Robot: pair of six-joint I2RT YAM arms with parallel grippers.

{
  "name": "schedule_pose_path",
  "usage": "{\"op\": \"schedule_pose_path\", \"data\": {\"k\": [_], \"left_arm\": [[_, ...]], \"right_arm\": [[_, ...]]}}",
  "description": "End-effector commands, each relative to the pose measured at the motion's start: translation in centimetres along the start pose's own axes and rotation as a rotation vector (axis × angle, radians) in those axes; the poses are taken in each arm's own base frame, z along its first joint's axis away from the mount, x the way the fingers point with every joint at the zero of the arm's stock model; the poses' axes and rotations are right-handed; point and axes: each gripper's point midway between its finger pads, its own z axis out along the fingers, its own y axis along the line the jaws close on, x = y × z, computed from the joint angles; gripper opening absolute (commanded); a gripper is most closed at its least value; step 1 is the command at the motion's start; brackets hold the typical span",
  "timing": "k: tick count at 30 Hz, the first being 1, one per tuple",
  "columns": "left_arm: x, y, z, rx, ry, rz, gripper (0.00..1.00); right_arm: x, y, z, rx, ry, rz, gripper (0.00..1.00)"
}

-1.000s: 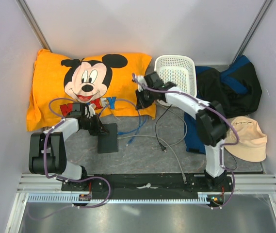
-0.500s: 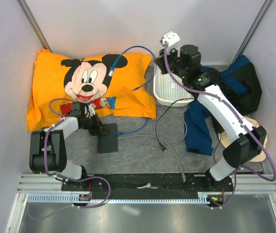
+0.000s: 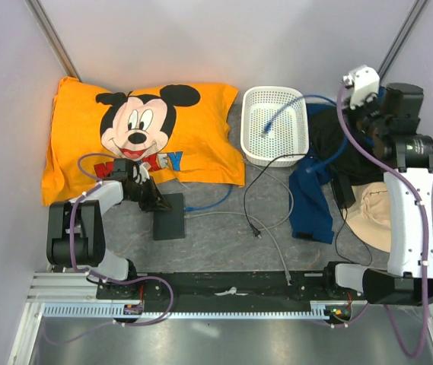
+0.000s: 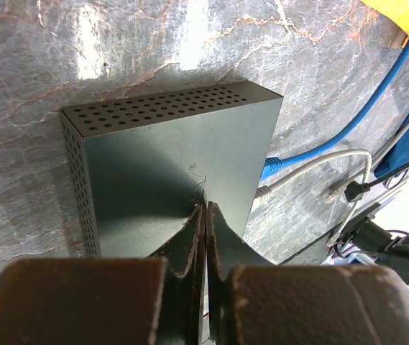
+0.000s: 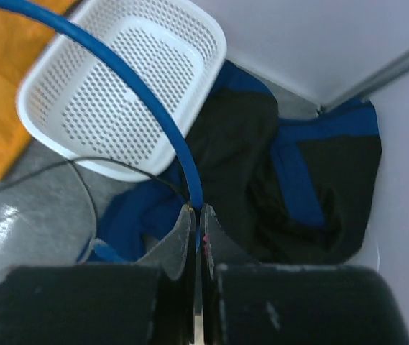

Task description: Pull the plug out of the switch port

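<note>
Blue cable (image 5: 192,190) is clamped in my right gripper (image 5: 196,214), jaws together on the cord itself, not on a connector. From the grip it arcs up and away to the left over the white basket (image 5: 82,122). In the overhead view its free plug (image 3: 265,128) hangs above that basket, well apart from any socket. Dark clothing (image 5: 262,165) lies just beyond the fingertips.

My left gripper (image 4: 204,208) is closed on nothing, fingers together, tips resting on the top face of the switch port (image 4: 161,151). The box lies flat on the worktop (image 4: 118,50), beneath and ahead of those tips, with its socket edge to their right.

Finding: a second blue plug (image 4: 272,167) and a grey lead (image 4: 312,162) sit in that edge.

Assessment: one plug is out; the port is not cleared.

Recommendations for any further pull:
- Press the left tips down on the box so it cannot slide or tip.
- Take the plug by its body close to the socket, not by the cord.
- Depress a latch tab if there is one; I cannot tell from here.
- Draw straight out along the socket's line, level with the worktop, without jerking.

Risk: an angled pull on the cord may drag the box from under the left tips or strain the connector.
</note>
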Motion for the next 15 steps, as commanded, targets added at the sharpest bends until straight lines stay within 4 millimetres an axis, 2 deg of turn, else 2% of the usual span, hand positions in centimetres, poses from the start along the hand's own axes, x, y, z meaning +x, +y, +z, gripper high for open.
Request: {"op": "schedule_pose_path", "data": {"k": [1,2,3,5,8,11,13,15], "left_arm": [[0.7,5.1,1.3,-0.213,0.015,0.034,0.05],[0.8,5.2,1.3,-0.213,0.017,0.033,0.04],[0.8,5.1,1.3,-0.21,0.018,0.033,0.04],[0.8,5.2,1.4,-0.212,0.023,0.034,0.05],[0.7,5.1,1.4,-0.21,0.018,0.038,0.04],[0.6,5.0,1.4,-0.207,0.014,0.042,0.04],[0.6,5.1,1.3,-0.208,0.013,0.042,0.04],[0.5,5.0,1.2,-0.208,0.006,0.046,0.04]], "right_arm": [[12.4,-1.2,-1.0,-0.074,0.362,0.086,0.0],[13.9,-2.0,-0.8,-0.075,0.39,0.129,0.0],[16.5,-3.5,-1.3,-0.05,0.439,0.175,0.0],[19.7,-3.6,-1.1,-0.098,0.53,0.205,0.0],[23.3,-3.3,-0.4,-0.176,0.63,0.167,0.0],[25.7,-3.6,1.5,-0.197,0.699,0.221,0.01],[25.5,-4.3,3.1,-0.189,0.684,0.244,0.01],[26.5,-4.5,4.7,-0.175,0.713,0.268,0.02]]}}
